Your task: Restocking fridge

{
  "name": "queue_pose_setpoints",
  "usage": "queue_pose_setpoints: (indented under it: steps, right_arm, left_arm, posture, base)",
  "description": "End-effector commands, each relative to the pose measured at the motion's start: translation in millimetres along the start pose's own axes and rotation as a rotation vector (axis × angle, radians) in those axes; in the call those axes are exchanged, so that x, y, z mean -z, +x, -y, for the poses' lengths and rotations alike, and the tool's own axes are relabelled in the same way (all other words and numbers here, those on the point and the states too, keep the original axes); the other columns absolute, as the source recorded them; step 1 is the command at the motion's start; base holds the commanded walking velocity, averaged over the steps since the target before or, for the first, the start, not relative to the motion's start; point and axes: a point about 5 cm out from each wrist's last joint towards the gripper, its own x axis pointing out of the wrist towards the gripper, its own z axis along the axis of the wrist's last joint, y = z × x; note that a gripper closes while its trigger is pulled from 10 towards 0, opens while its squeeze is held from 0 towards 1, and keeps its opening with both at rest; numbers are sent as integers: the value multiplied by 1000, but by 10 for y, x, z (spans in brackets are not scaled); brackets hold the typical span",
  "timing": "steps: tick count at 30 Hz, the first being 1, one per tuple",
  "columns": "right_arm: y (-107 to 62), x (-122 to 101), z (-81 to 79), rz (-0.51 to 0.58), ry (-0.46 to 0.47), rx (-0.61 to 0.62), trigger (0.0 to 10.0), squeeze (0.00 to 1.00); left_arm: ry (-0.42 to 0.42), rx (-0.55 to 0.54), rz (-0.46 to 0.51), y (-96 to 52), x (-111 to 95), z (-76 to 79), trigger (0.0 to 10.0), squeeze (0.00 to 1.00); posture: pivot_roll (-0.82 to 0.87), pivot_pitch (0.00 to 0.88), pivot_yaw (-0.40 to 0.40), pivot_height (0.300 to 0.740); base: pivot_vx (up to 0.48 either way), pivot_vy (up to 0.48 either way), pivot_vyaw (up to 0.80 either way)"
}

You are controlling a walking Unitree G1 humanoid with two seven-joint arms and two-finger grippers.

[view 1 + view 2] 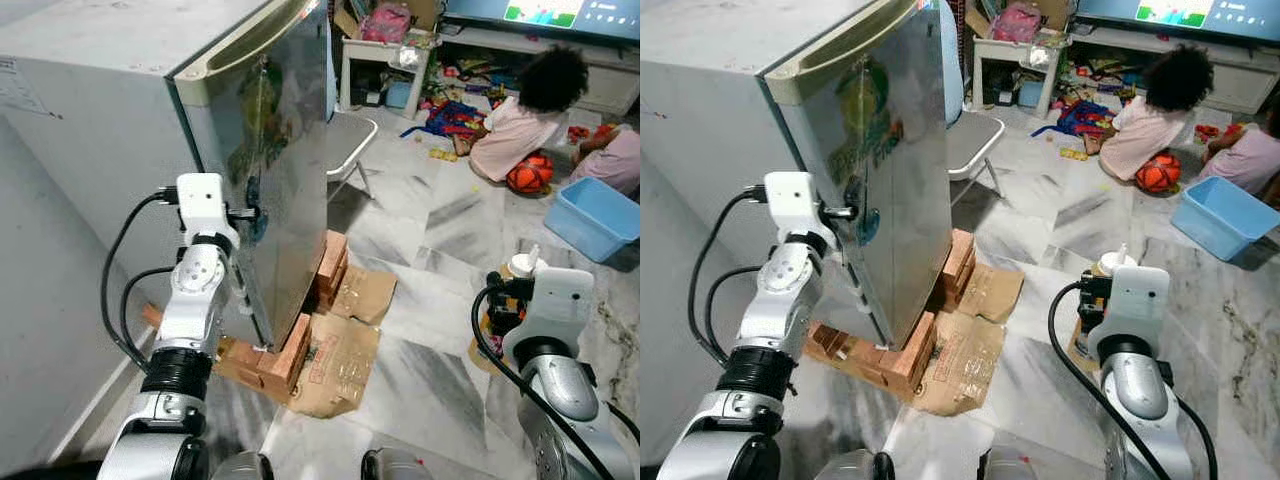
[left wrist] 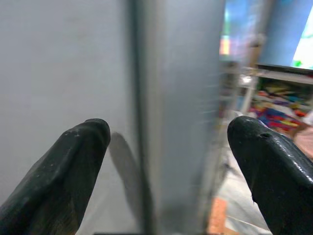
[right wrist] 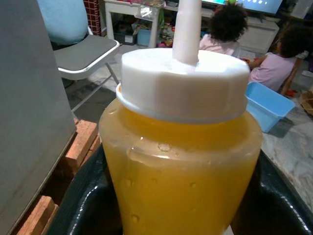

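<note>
The left arm (image 1: 195, 300), at the left of the frame, has a white boxy wrist block, below it a rounded white link, then a black ribbed ring and a silver base. Two black cables loop out from its side. The right arm (image 1: 550, 350), at lower right, has a like white block over a rounded silver shell, with one thick black cable curving beside it. The left claw (image 2: 168, 147) has two glossy black, blunt-tipped fingers (image 2: 63, 171), seemingly a little scuffed.

Grey fridge (image 1: 265, 150) shut, on bricks; yellow squeeze bottle (image 3: 181, 161) upright, white-capped.
</note>
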Motion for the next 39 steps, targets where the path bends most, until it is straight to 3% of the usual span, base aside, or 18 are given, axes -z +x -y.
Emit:
queue_pose_setpoints:
  steps: [1, 6, 13, 18, 19, 21, 24, 35, 39]
  right_arm:
    - [-4, -62, -2, 26, 5, 2, 10000, 0]
    - [16, -66, -16, 27, 8, -4, 10000, 0]
    - [23, -63, -16, 28, 6, 1, 10000, 0]
    - [18, -54, -14, 25, 8, 5, 10000, 0]
    - [11, -48, -11, 24, 8, 7, 10000, 0]
    - [11, -48, -11, 24, 8, 7, 10000, 0]
    - [-6, -20, 6, 13, 4, 17, 10000, 0]
    - [-120, 107, 150, -57, 27, 93, 10000, 0]
    - [-94, 121, 132, -63, 50, 94, 10000, 0]
  left_arm:
    - [10, -14, -4, 3, 19, -50, 10000, 0]
    - [-18, 51, -42, 63, 63, 36, 10000, 0]
    - [-16, 221, -14, 144, -58, 373, 10000, 0]
    - [-9, 320, -14, 136, -69, 530, 10000, 0]
    - [6, 405, 7, 114, -111, 638, 10000, 0]
    - [6, 405, 7, 114, -111, 638, 10000, 0]
    - [17, 512, 19, 72, -129, 792, 10000, 0]
    - [24, 564, 19, 50, -119, 871, 10000, 0]
    - [22, 584, 19, 37, -115, 916, 10000, 0]
  posture:
    - [-98, 42, 32, 740]
    - [-100, 38, 31, 740]
    - [-110, 30, 37, 740]
    - [-112, 26, 41, 740]
    - [-112, 23, 43, 740]
    - [-112, 23, 43, 740]
    - [-109, 16, 45, 740]
    - [-114, 1, 52, 740]
    - [-112, 0, 54, 740]
  base:
    - [0, 0, 0]
    - [0, 0, 0]
    - [0, 0, 0]
    - [0, 0, 0]
    - [0, 0, 0]
    - [0, 0, 0]
    - [0, 0, 0]
    - [0, 0, 0]
    - [0, 0, -259]
